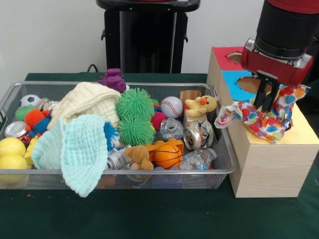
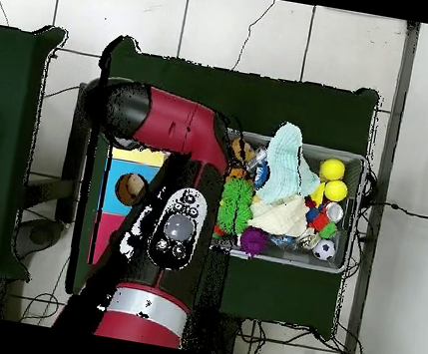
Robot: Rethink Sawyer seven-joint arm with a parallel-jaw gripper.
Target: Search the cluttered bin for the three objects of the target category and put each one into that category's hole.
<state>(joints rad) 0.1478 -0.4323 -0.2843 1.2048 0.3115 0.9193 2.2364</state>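
My gripper [image 1: 266,104] hangs over the top of the wooden box [image 1: 269,164], shut on a white cloth with coloured spots [image 1: 259,119]. The cloth droops onto the box's yellow part, just in front of the hole in the blue part [image 1: 249,84]. Another hole [image 1: 235,57] sits in the red part behind. In the wire bin [image 1: 149,171] lie a cream cloth [image 1: 87,102] and a light blue cloth [image 1: 75,149] that hangs over the front rim. From overhead the arm [image 2: 175,224] hides the gripper; the box [image 2: 130,188] and the light blue cloth [image 2: 287,157] show.
The bin also holds two green spiky balls [image 1: 135,117], a baseball [image 1: 171,106], a basketball [image 1: 168,155], crushed cans [image 1: 198,134], a yellow duck [image 1: 201,105], yellow balls [image 1: 12,154] and a purple toy [image 1: 113,79]. The box stands right beside the bin.
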